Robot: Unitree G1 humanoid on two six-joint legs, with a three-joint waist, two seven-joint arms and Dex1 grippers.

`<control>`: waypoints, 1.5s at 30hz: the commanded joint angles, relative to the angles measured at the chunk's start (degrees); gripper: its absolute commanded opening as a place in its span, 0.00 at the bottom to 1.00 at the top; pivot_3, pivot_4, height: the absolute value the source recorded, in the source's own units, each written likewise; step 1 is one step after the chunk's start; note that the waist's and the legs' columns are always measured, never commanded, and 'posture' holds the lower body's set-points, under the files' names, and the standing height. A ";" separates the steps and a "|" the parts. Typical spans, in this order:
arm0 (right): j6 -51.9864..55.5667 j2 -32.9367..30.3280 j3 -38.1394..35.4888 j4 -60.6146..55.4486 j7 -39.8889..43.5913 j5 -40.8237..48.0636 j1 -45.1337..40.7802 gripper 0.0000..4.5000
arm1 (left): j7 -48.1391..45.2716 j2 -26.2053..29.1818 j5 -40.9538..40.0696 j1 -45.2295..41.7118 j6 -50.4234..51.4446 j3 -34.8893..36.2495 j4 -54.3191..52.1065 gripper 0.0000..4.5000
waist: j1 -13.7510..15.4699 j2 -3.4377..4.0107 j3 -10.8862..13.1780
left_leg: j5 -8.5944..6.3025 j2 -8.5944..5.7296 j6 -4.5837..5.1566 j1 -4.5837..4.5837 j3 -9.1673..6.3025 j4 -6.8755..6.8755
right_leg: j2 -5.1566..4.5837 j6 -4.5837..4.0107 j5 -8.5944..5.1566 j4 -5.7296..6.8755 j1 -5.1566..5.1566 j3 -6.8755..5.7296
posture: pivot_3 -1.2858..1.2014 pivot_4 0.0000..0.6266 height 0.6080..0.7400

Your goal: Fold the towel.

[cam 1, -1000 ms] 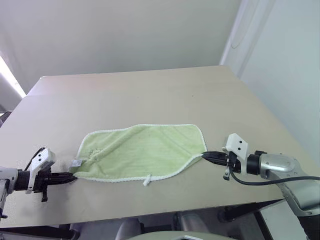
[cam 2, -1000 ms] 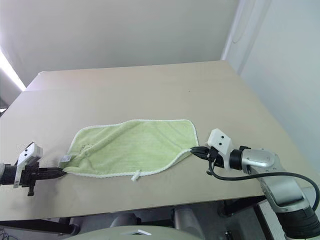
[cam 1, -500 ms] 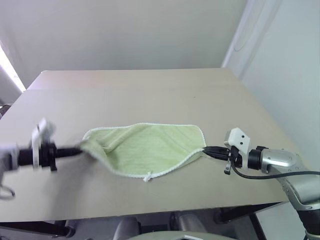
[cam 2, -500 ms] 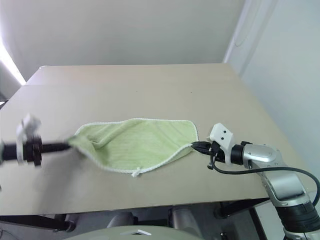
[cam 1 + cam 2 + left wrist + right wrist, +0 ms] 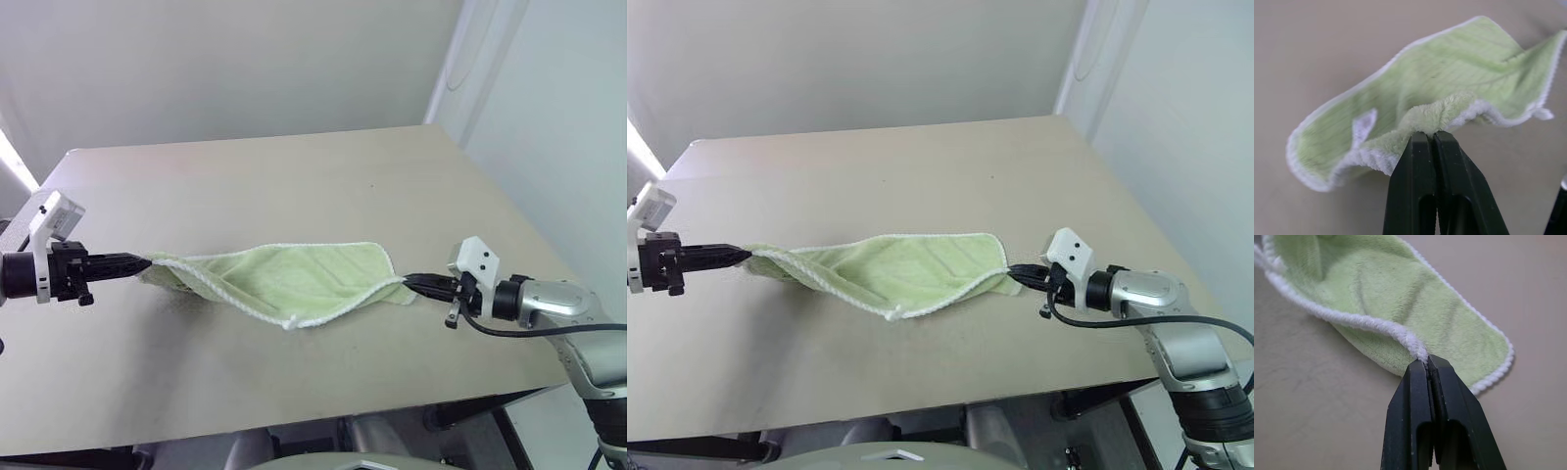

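The towel [image 5: 294, 279] is positioned over the middle of the table [image 5: 294, 186], toward the near edge, and extends from left to right. The left gripper [image 5: 145, 261] is located at the towel's left end and clamps the near-left corner. The right gripper [image 5: 408, 281] is located at the towel's right end and clamps the near-right corner. The near edge sags between the two grippers. The far edge lies behind it on the table. The loop tag [image 5: 1542, 113] hangs from the near edge.
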 commanded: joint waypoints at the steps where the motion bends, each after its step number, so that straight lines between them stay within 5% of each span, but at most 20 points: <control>1: -1.05 -0.15 -2.05 0.97 0.16 0.73 -1.31 0.00 | 0.56 0.22 1.07 -1.17 -1.43 1.07 2.94 0.02 | -0.06 -0.05 0.00 | 0.00 -0.01 0.00 0.00 0.01 0.00 | -0.02 0.00 0.00 -0.01 0.00 0.00 | 0.52 0.00 0.79; 17: 7.32 5.50 -5.33 6.84 -6.56 6.92 -9.36 0.00 | 3.46 -4.02 6.28 -6.06 -5.52 -3.32 15.24 0.02 | -0.06 -0.05 -0.01 | 0.00 -0.02 0.00 -0.02 0.01 -0.01 | -0.04 -0.04 0.05 0.00 0.00 0.00 | 0.52 0.00 0.79; 30: 1.05 14.32 -1.12 23.97 -18.08 -3.76 -23.65 0.00 | 8.29 -11.27 14.75 -20.41 -15.69 -8.33 30.88 0.02 | -0.14 -0.07 -0.03 | 0.01 -0.04 0.00 -0.09 0.00 0.03 | -0.03 -0.07 0.35 0.00 -0.01 0.02 | 0.52 0.00 0.79; 36: -7.51 15.24 -5.57 35.38 -25.52 -5.83 -35.36 0.00 | 13.62 -16.28 18.23 -33.79 -27.31 -8.06 42.30 0.02 | 0.09 -0.08 -0.03 | 0.03 -0.11 -0.03 -0.14 -0.04 0.07 | -0.09 0.00 0.42 0.00 -0.01 -0.01 | 0.52 0.00 0.79; 42: -20.53 14.77 -6.59 54.03 -32.89 -9.84 -48.79 0.00 | 32.04 -23.21 21.08 -51.03 -43.42 -4.92 59.86 0.02 | -0.20 -0.13 -0.07 | 0.13 -0.25 -0.21 -0.18 -0.07 0.06 | -0.26 0.32 0.64 -0.15 0.06 0.02 | 0.52 0.00 0.79; 45: -24.79 13.94 -6.10 59.50 -32.53 -10.66 -52.97 0.00 | 31.42 -24.16 22.35 -55.87 -46.02 -5.62 63.69 0.02 | -0.70 -0.12 -0.06 | 0.13 -0.25 -0.21 -0.22 0.02 -0.02 | -0.26 0.33 0.64 -0.17 -0.03 0.09 | 0.52 0.00 0.79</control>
